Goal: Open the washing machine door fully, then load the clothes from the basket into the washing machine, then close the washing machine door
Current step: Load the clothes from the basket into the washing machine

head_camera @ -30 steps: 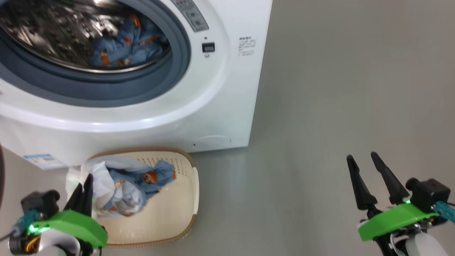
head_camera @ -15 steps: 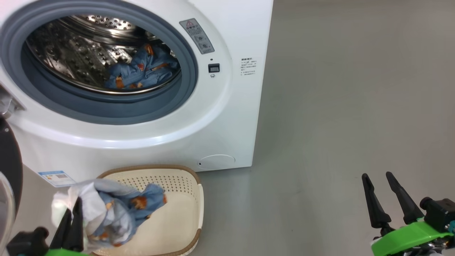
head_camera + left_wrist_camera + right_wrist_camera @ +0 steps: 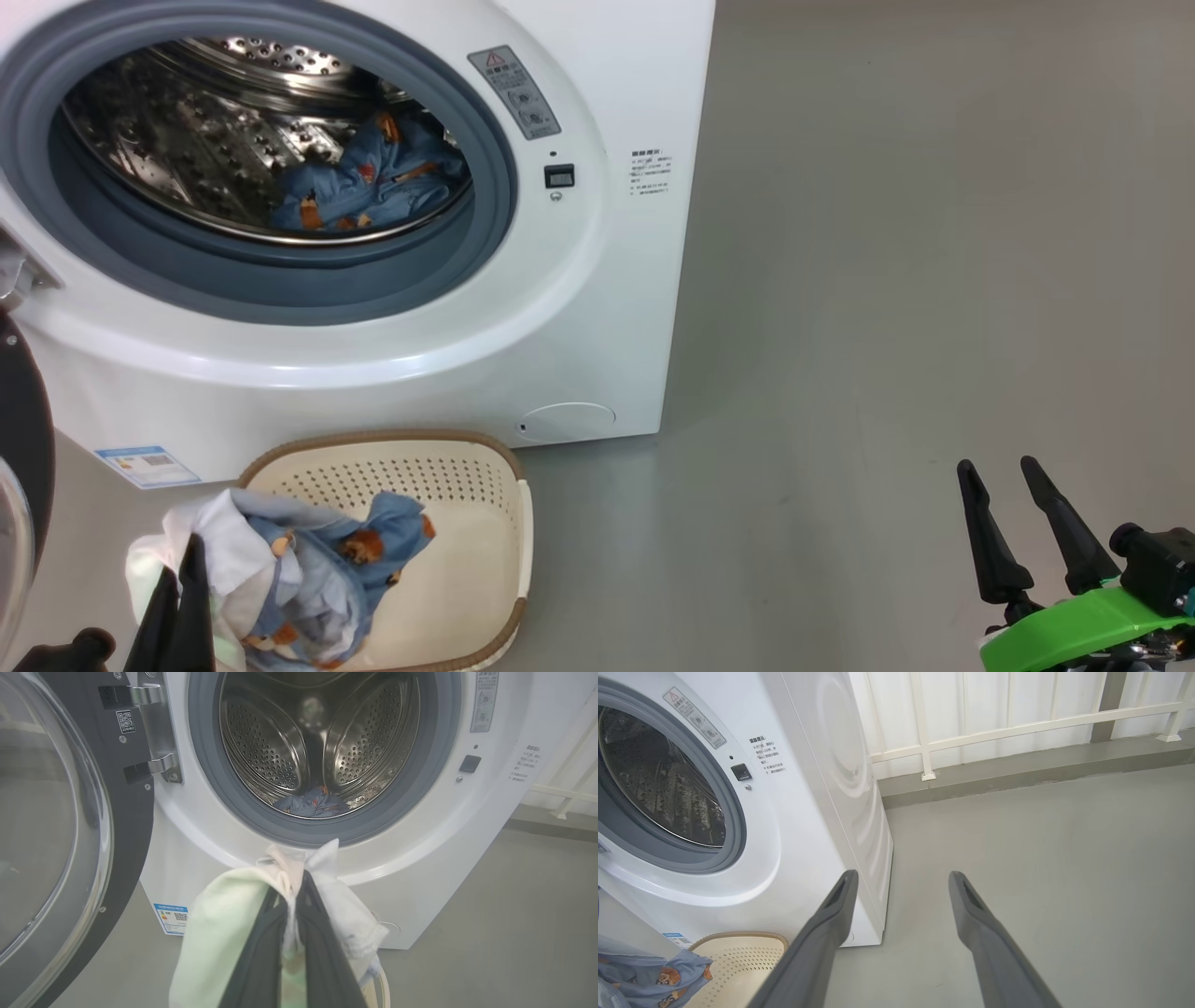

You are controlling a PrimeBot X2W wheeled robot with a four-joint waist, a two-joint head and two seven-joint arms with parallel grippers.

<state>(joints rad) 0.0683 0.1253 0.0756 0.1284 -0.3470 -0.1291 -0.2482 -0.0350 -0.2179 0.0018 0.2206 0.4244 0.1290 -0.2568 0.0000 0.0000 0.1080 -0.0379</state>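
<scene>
Your left gripper (image 3: 182, 567) is clamped tight on the clothes (image 3: 308, 569), with the bundle over the basket's (image 3: 525, 523) near-left corner. The left wrist view adds the washing machine door (image 3: 126, 826) standing wide open, and pale green and white cloth pinched between the fingers. A blue bear garment (image 3: 373, 182) lies in the washing machine (image 3: 579, 308) drum. Your right gripper (image 3: 994, 464) is spread wide and empty over the floor (image 3: 887, 280); its wrist view shows a white railing (image 3: 1017, 723)
</scene>
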